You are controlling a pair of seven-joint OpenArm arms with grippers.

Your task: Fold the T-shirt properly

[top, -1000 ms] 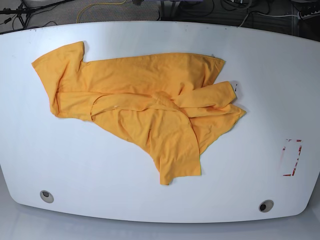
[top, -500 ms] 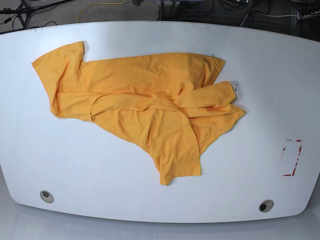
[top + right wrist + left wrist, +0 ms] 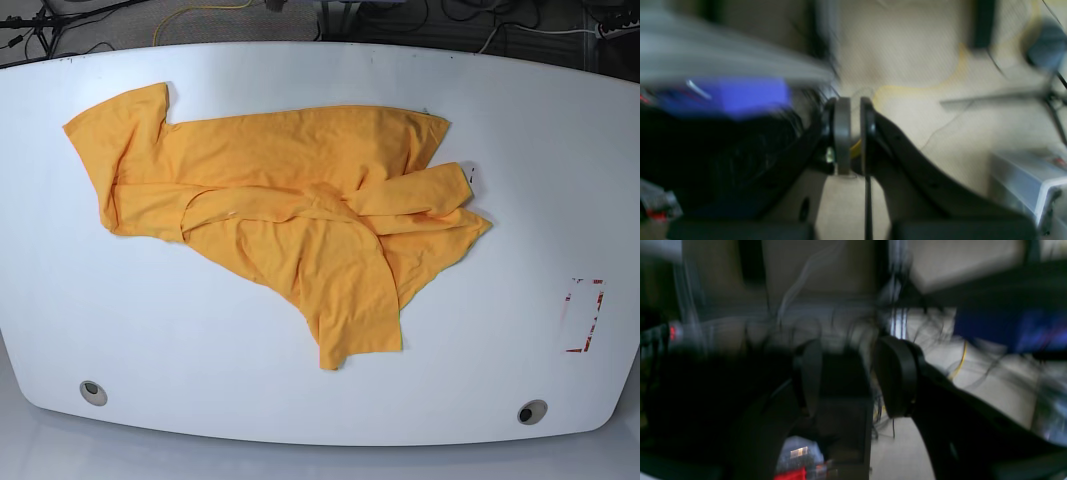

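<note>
T-shirt (image 3: 290,215) crumpled on white table (image 3: 520,150), no lettering legible, left fingers (image 3: 897,380) apart, right fingers (image 3: 842,133) nearly together

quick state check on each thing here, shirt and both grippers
T-shirt: crumpled and unfolded on the white table, touched by neither arm
left gripper: open, empty, off the table, view blurred
right gripper: nearly closed, a thin gap between the pads, nothing held, view blurred
</note>
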